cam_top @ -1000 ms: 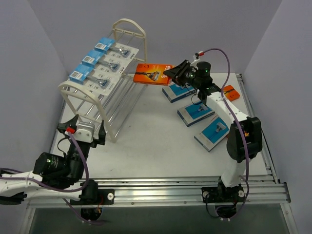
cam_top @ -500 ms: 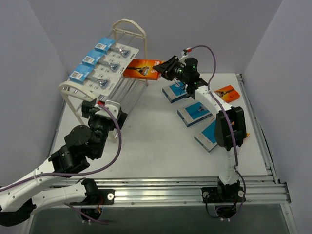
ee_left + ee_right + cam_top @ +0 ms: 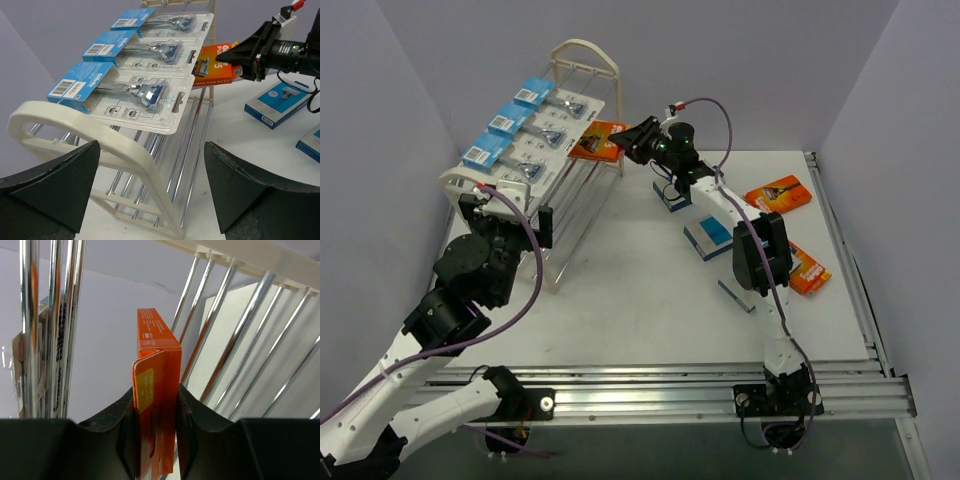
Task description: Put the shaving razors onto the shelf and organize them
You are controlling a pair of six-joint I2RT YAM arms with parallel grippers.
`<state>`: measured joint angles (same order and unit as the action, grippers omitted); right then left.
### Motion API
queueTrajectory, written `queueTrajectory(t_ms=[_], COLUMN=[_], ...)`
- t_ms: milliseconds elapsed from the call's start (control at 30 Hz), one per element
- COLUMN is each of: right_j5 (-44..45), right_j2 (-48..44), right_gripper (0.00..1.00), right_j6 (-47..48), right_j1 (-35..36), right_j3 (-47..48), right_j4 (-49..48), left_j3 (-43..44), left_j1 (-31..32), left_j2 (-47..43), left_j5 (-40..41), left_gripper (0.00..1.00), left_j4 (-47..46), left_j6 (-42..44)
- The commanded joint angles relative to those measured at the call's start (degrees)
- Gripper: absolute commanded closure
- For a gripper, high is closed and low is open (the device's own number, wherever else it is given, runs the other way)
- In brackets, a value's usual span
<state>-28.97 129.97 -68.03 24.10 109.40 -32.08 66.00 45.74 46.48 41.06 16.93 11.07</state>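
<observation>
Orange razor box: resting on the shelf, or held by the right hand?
Held: the right hand grips the orange razor box on both faces below the top tier of the shelf. Touching the rods: cannot tell.

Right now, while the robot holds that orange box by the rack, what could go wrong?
The orange box, pinched at one end by the right gripper, is below the blister cards' tier; pushing it in might knock the rods above it.
The shelf is only thin rods with gaps, so the box might tilt or slip through when released.
The open left gripper sits close to the shelf's near end and could bump it.
</observation>
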Motion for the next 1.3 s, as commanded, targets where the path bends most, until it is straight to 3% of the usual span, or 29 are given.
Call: queueTrajectory(t_ms=[0,467,1267], right_j5=[2.25,5.77,10.69], right_j2=[2.82,9.16,14.26], right_gripper=[1.0,1.0,0.99], right_j6=[-2.37,-1.93,-1.23], right_j1=[1.39,2.27,3.5], right_j3=[6.77,12.59,19.09], right_j4=[-7.04,-7.04,-4.4], left_j3=[-1.65,-14.84,-15.46], left_j1=[-1.0,-1.44,-1.44], left_j2=[-2.61,-11.67,-10.8], left_j5=[-1.42,-0.37,-4.06], left_gripper=[0.06,0.06,0.06], left_j4=[-1.98,-7.79,-7.35], left_j6=[-2.55,-1.14,-2.98])
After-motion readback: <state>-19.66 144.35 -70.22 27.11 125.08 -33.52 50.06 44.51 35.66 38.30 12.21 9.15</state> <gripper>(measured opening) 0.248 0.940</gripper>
